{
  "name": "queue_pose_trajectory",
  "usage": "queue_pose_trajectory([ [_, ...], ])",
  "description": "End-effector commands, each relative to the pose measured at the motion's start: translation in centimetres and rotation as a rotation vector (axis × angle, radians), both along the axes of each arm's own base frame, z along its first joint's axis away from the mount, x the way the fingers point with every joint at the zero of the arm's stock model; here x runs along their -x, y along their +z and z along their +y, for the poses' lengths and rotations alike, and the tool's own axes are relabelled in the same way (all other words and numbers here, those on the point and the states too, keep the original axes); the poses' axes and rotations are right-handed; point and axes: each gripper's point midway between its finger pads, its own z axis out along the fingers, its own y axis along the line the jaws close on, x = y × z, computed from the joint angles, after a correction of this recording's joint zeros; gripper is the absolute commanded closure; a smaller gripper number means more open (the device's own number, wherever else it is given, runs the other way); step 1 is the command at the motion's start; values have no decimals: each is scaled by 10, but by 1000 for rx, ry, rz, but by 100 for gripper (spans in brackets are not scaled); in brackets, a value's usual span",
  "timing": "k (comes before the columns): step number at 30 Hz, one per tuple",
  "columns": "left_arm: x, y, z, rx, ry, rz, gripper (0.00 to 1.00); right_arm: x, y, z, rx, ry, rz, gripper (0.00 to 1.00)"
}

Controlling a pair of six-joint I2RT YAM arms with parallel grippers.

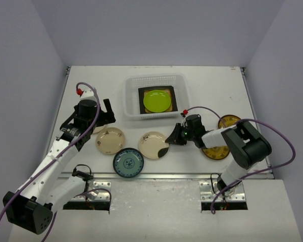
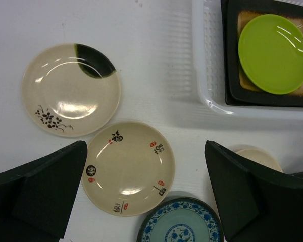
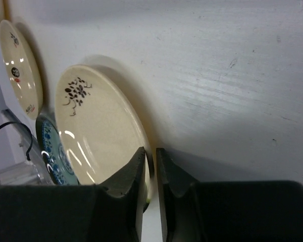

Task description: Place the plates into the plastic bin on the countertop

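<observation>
The plastic bin (image 1: 154, 96) stands at the back centre and holds a square dark-rimmed plate (image 1: 141, 103) with a lime green plate (image 1: 157, 101) on it. My right gripper (image 1: 171, 137) is shut on the rim of a cream plate with a dark patch (image 1: 151, 144). In the right wrist view the rim sits between the fingertips (image 3: 150, 154) of that plate (image 3: 98, 131). My left gripper (image 1: 108, 112) is open and empty above a cream plate with characters (image 1: 110, 139), which shows between its open jaws (image 2: 128, 168).
A blue-white patterned plate (image 1: 128, 162) lies near the front metal rail (image 1: 156, 176). Two brown-yellow patterned plates (image 1: 229, 121) (image 1: 215, 152) lie beside the right arm. In the left wrist view the bin wall (image 2: 204, 75) is at the upper right.
</observation>
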Motion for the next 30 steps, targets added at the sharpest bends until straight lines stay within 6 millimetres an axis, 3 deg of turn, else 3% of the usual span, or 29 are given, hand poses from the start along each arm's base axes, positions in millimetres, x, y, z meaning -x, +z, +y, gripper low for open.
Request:
queue_pose_trajectory([
  [1, -5, 11, -4, 10, -20, -52, 0, 12, -14, -14, 63, -29, 35, 100],
  [6, -5, 10, -4, 8, -18, -48, 0, 18, 15, -15, 9, -42, -23, 100],
  [10, -6, 9, -4, 7, -18, -45, 0, 10, 57, -18, 18, -39, -113, 100],
  [14, -5, 10, -3, 6, -16, -47, 0, -9, 117, -16, 35, -10, -233, 100],
  [15, -6, 10, -3, 5, -15, -47, 0, -8, 122, -19, 51, 1, -237, 100],
  [17, -6, 10, -3, 5, -15, -47, 0, -20, 147, -20, 52, 2, -278, 100],
  [19, -6, 10, -3, 6, -15, -48, 0, -34, 160, -22, 51, -4, -287, 100],
  [21, -6, 10, -3, 4, -13, -46, 0, -62, 182, -29, 42, -41, -318, 100],
  [23, -5, 10, -3, 3, -12, -46, 0, -97, 190, -36, 67, -82, -316, 100],
  [30, -6, 8, -4, 4, -20, -41, 0, -218, 186, -38, 196, -142, -291, 100],
])
